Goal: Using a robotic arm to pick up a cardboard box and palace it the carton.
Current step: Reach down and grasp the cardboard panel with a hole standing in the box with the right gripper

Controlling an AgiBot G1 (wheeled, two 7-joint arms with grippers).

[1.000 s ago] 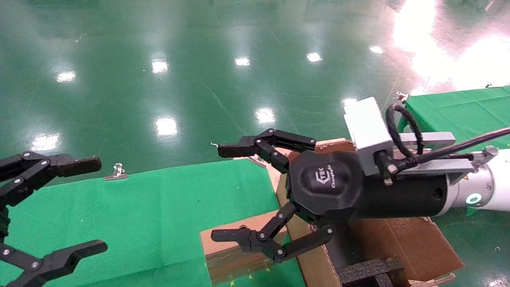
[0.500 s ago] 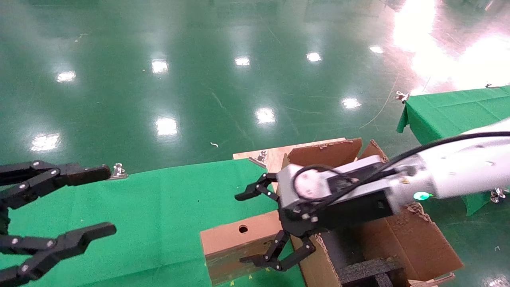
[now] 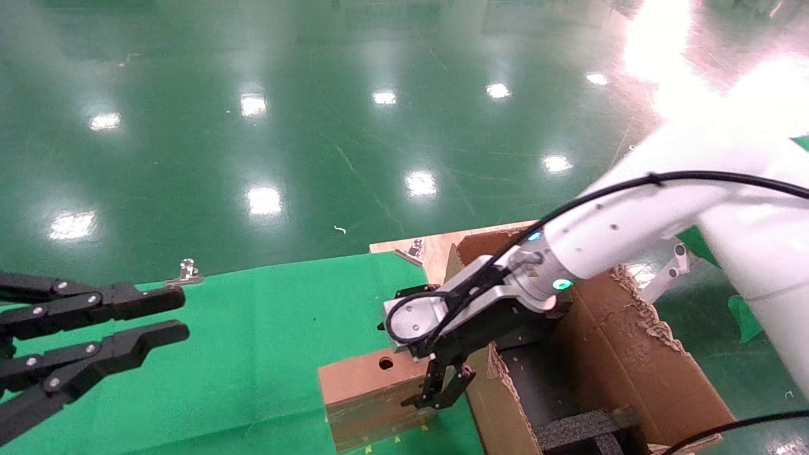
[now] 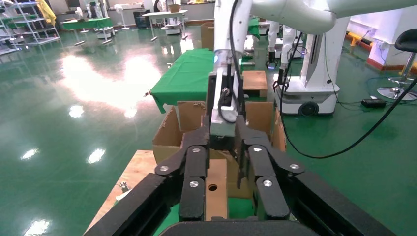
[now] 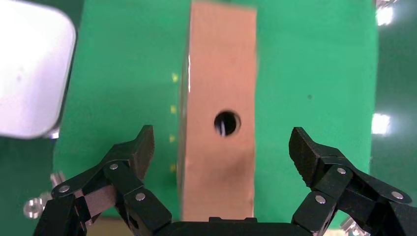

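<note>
The small brown cardboard box (image 3: 366, 395) lies on the green cloth beside the carton, a round hole in its top face. My right gripper (image 3: 444, 393), on the white robotic arm (image 3: 632, 221), points down over the box's end nearest the carton. In the right wrist view the box (image 5: 221, 88) runs between the open fingers of that gripper (image 5: 221, 135), with a gap on each side. The large carton (image 3: 638, 354) stands open on the right, ragged flaps up. My left gripper (image 3: 174, 316) hovers at the far left, its fingers a narrow gap apart and holding nothing.
Black foam inserts (image 3: 581, 430) sit inside the carton. A wooden board (image 3: 436, 249) lies behind the carton's near flap. A metal clip (image 3: 186, 273) holds the green cloth (image 3: 253, 328) at the table's far edge. Shiny green floor lies beyond.
My right arm has swung down and turned its gripper from sideways to pointing down over the cardboard box. The left gripper's fingers have drawn much closer together.
</note>
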